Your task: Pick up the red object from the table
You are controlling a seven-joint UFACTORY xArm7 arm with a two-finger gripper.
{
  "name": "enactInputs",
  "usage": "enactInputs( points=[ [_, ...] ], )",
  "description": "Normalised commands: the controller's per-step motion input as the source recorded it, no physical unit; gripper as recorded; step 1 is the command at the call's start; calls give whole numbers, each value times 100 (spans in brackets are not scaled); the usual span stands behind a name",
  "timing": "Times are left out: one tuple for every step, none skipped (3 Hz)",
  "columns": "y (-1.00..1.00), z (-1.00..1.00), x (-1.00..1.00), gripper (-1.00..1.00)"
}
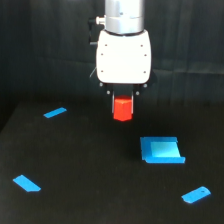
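The red object (122,109) is a small stubby red-orange block. It sits between the dark fingers of my gripper (123,100), right under the white gripper body. The gripper is shut on it. The block looks lifted a little above the black table (90,165), though the height is hard to judge. The fingers are mostly hidden by the body and the block.
A flat blue rectangular piece (161,150) lies on the table at the exterior view's lower right of the gripper. Small blue pieces lie at the left (55,113), lower left (26,183) and lower right (196,195). A dark curtain hangs behind.
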Motion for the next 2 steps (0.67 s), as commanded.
enactInputs(
  points=[
    [-1,3,2,-100],
    [-1,12,10,-99]
  ],
)
